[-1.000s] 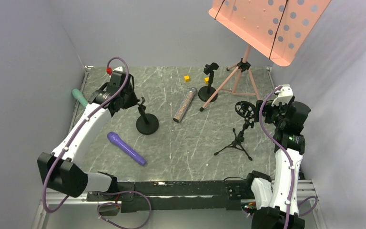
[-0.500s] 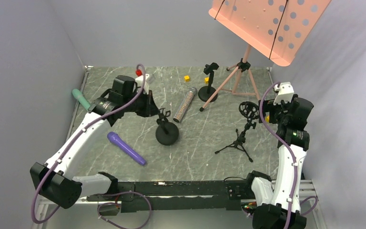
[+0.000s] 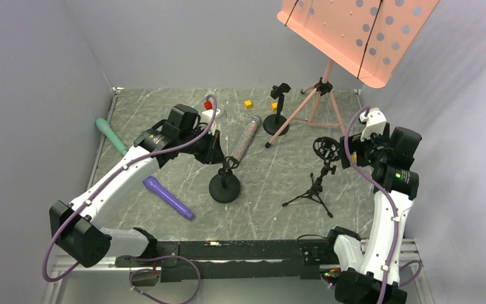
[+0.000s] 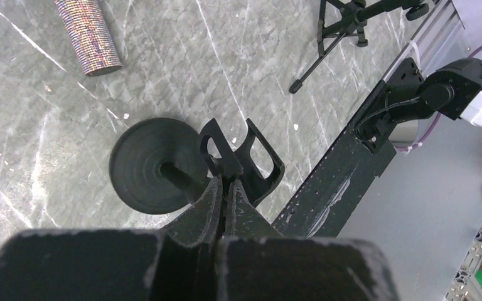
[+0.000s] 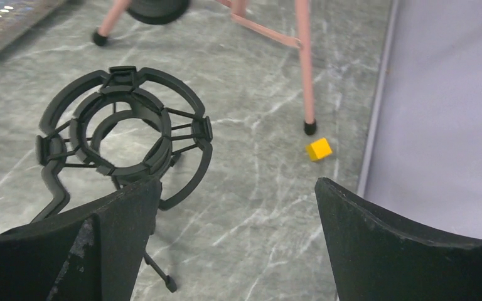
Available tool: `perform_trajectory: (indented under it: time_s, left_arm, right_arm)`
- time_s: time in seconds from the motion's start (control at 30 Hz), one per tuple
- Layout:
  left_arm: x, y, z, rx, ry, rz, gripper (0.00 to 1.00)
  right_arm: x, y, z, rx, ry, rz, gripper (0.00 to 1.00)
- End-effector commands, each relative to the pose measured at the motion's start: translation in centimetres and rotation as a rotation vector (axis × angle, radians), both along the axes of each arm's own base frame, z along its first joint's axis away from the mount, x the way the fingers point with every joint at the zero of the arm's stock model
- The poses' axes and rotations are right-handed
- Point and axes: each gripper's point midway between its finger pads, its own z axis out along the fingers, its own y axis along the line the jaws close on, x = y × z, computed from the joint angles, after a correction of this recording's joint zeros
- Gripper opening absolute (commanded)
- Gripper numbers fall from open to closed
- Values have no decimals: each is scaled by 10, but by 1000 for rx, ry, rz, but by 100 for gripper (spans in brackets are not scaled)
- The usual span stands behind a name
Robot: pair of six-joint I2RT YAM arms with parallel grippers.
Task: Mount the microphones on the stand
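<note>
on my feed the worktop (image 3: pixel 272 196) is grey-green stone with thin white veins. i count a teal-green microphone (image 3: pixel 111 135), a purple microphone (image 3: pixel 168 197), and a glittery microphone (image 3: pixel 245 140) speckled pinkish-tan with a silver mesh head. the near round-base stand (image 3: pixel 224 187), far round-base stand (image 3: pixel 277 119) and tripod stand (image 3: pixel 316 185) all read matte black. the music stand (image 3: pixel 361 31) is salmon pink, dotted with round holes. the small cubes (image 3: pixel 248 104) are yellow. the arms (image 3: pixel 120 180) are white with black joints and purple cables (image 3: pixel 353 166). left claw (image 4: pixel 224 183) and right claw (image 5: pixel 238 207) are black.

You have a pink music stand (image 3: pixel 358 38) on its tripod at the table (image 3: pixel 259 212) far right. 1 yellow cube (image 5: pixel 319 149) lies just beside a tripod foot, and a second cube (image 3: pixel 248 104) lies far-centre.
</note>
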Motion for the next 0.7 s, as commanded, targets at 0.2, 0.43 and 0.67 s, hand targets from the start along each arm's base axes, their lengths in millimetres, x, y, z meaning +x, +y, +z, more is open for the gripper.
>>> perform_trajectory:
  time_s: [0.2, 0.43, 0.67]
  left_arm:
    - [-15, -19, 18, -18, -73, -193, 0]
    - [-21, -21, 16, 7, -25, -267, 0]
    - [-20, -35, 22, -4, -4, -304, 0]
  right_arm:
    - [-30, 74, 48, 131, -104, 371, 100]
    - [-46, 97, 60, 130, -147, 523, 100]
    - [-59, 137, 64, 186, -136, 756, 99]
